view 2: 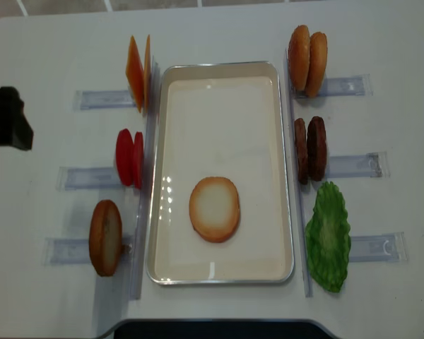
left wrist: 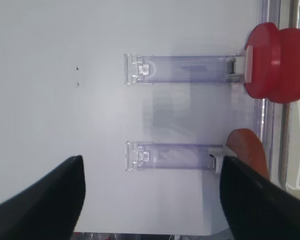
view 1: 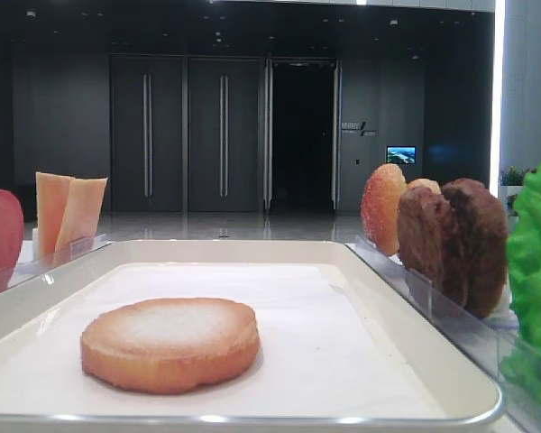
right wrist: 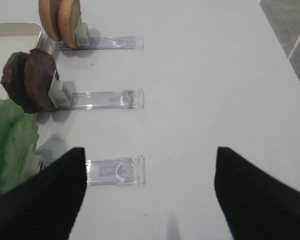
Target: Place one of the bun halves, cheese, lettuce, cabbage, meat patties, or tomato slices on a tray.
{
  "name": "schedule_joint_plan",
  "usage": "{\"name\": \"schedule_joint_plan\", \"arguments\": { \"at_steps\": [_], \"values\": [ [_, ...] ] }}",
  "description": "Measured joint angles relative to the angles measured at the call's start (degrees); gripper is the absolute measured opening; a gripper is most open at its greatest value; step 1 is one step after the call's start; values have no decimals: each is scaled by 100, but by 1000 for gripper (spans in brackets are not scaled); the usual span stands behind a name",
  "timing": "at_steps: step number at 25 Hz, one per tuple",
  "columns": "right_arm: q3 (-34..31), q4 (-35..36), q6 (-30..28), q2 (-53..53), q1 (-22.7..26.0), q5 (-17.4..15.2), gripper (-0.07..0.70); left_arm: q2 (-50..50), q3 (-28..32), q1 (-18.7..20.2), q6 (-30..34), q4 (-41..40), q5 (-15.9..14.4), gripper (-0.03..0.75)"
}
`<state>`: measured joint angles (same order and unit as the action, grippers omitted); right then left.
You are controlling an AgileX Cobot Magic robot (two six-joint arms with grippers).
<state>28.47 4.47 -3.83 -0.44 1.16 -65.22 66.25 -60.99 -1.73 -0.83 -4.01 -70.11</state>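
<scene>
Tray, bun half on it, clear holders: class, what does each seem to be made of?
Tray: probably hard plastic or enamel, cream and glossy, glints on the rim.
Bun half: likely a foam or plastic replica, matte, pale with a browner rim.
Clear holders: transparent plastic; the table shows through.

A smooth white worktop [view 2: 219,32] carries a large cream-white rectangular tray [view 2: 283,162] with a raised rim at its middle. Three clear plastic holders [view 2: 92,99] lie flat on the worktop along the tray's left side and three more [view 2: 350,86] along its right, each running outward from the tray's edge.
</scene>
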Motion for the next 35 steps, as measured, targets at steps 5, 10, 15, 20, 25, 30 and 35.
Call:
{"name": "schedule_joint_plan", "arguments": {
  "at_steps": [5, 10, 15, 20, 25, 30, 35],
  "values": [
    [0, 0, 0, 0, 0, 0, 534, -1289, 872, 0, 0, 58, -83, 644],
    [0, 0, 0, 0, 0, 0, 534, -2448, 1651, 0, 39, 92, -105, 644],
    [0, 0, 0, 0, 0, 0, 534, -3284, 2171, 0, 83, 160, -113, 644],
    [0, 0, 0, 0, 0, 0, 534, -3955, 2490, 0, 116, 464, -125, 644],
    [0, 0, 0, 0, 0, 4, 534, -4654, 2748, 0, 350, 597, -27, 644],
    [0, 0, 0, 0, 0, 4, 534, -5364, 3071, 0, 644, 761, 325, 644],
    [0, 0, 0, 0, 0, 4, 534, -6017, 3317, 0, 688, 820, 494, 644]
  ]
}}
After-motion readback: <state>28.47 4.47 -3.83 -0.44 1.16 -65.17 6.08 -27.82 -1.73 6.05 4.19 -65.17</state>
